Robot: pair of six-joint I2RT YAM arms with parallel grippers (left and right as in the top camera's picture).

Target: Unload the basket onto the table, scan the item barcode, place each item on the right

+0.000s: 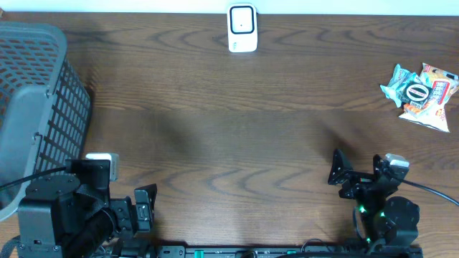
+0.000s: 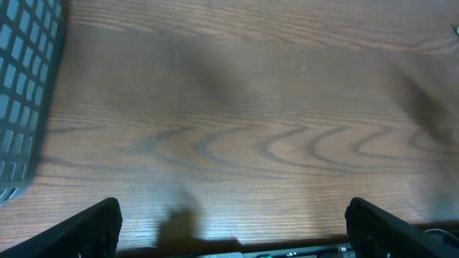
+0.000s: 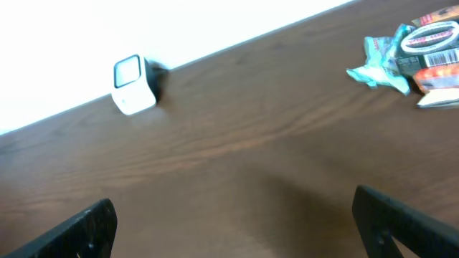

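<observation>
Left claw [image 2: 233,222] and right claw [image 3: 233,211] both gape wide and hold nothing above the worktop [image 1: 229,129]. Snack packets [image 1: 422,95] lie well ahead and right of the right claw. The scanner [image 1: 242,29] stands far ahead, between both.

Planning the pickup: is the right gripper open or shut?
Open. The right gripper shows its fingers far apart at the wrist view's lower corners, with only table between them.

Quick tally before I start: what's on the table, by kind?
Scanner: 1
Basket: 1
Packets: 2, teal packet and orange packet
Round tin: 1
Total: 5, though the pile may hide more.
</observation>
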